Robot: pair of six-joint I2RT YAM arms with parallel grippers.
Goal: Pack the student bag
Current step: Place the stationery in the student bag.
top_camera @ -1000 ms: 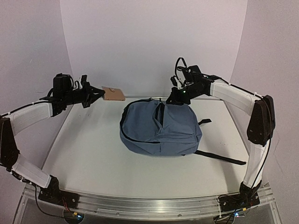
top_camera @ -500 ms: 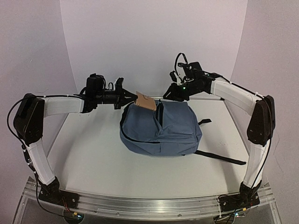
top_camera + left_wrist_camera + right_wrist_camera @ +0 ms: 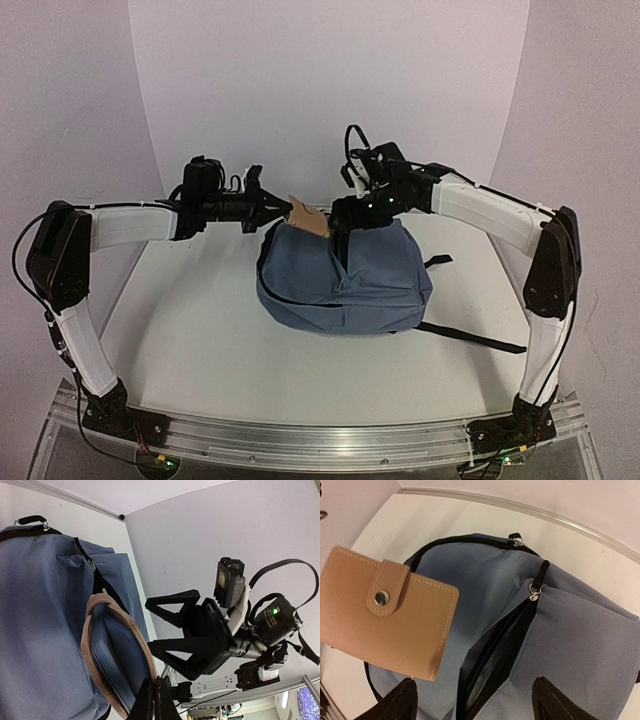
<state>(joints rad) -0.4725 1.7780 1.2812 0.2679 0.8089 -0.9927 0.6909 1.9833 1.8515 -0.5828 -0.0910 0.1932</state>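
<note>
Wallet [image 3: 385, 612] at the bag's far end, pocket opening just beside it.
I have the left jaws pinched shut on the tan wallet, over the far end of the student bag [image 3: 340, 280], which lies mid-table [image 3: 180, 340], top away from the arm bases. The zip slit [image 3: 500, 650] runs near-to-far, just right of the wallet. The right jaws are spread wide, empty, over that slit.

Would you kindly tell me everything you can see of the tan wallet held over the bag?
The wallet is flat, tan and leather-like, with pale stitching along its edges and a closing tab fastened by a metal snap. Edge-on, bluish inner layers show. The left gripper pinches one edge, holding it in the air above the student bag.
</note>
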